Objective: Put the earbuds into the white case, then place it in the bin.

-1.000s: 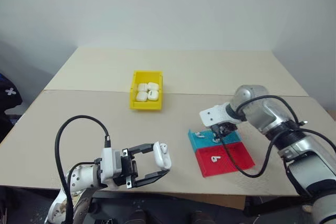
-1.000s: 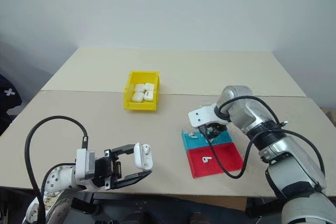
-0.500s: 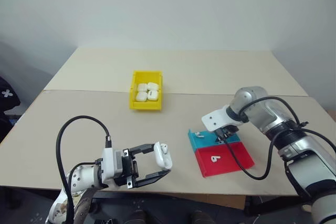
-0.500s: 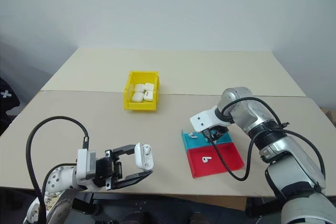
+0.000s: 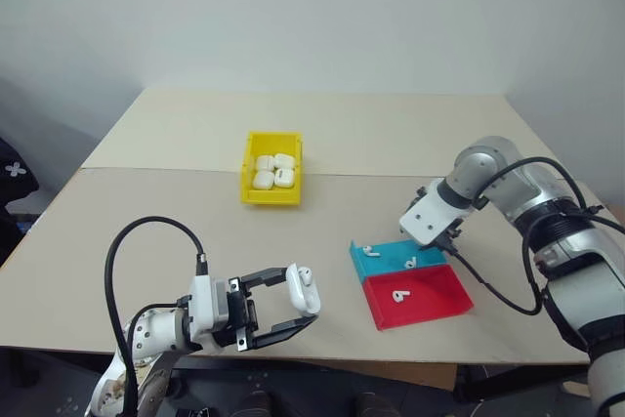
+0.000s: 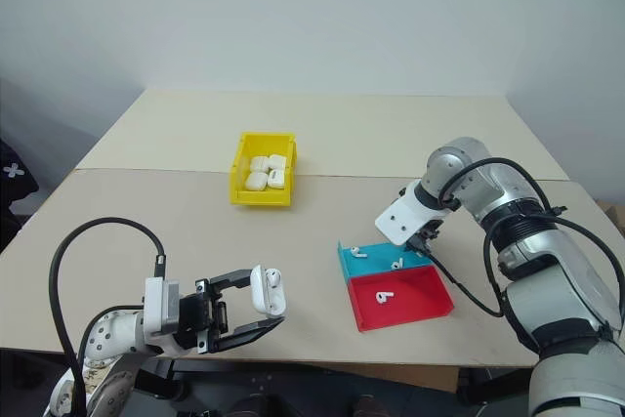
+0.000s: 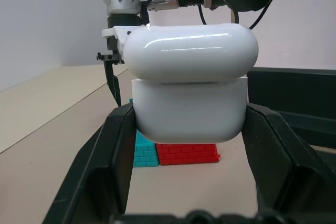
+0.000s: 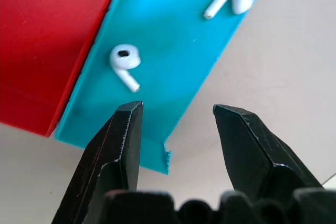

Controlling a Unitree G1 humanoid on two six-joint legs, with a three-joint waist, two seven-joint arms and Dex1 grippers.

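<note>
At the near left of the worktop (image 5: 146, 241), the left end effector (image 5: 283, 312) is clamped across the body of the white case (image 5: 301, 290) and holds it above the surface, lid tipped open. The case looks light, rigid and glossy, so it would likely slip under a loose pinch. The flat sides of the lower half, where the fingers (image 7: 113, 150) now press, seem the sound place to hold, since that leaves the hinged lid free. Neither it nor the case has shifted from a second ago.

Further back sits the yellow bin (image 5: 272, 168), already holding several identical white cases (image 5: 273, 170).

To the right, the teal tray (image 5: 393, 258) carries two earbuds (image 8: 125, 62), and the red tray (image 5: 420, 298) beside it carries a third. These are tiny, smooth and nearly weightless. They are apt to squirt out of a hard grip or roll on the tray, so the rounded head or the short stem is probably best pinched gently.

The right end effector (image 8: 178, 129) points down over the tray's outer corner, its fingers partly apart and empty. A second ago it was low over the teal tray; now it is higher, further right and rolled at the wrist, with both earbuds lying clear on the teal surface.
</note>
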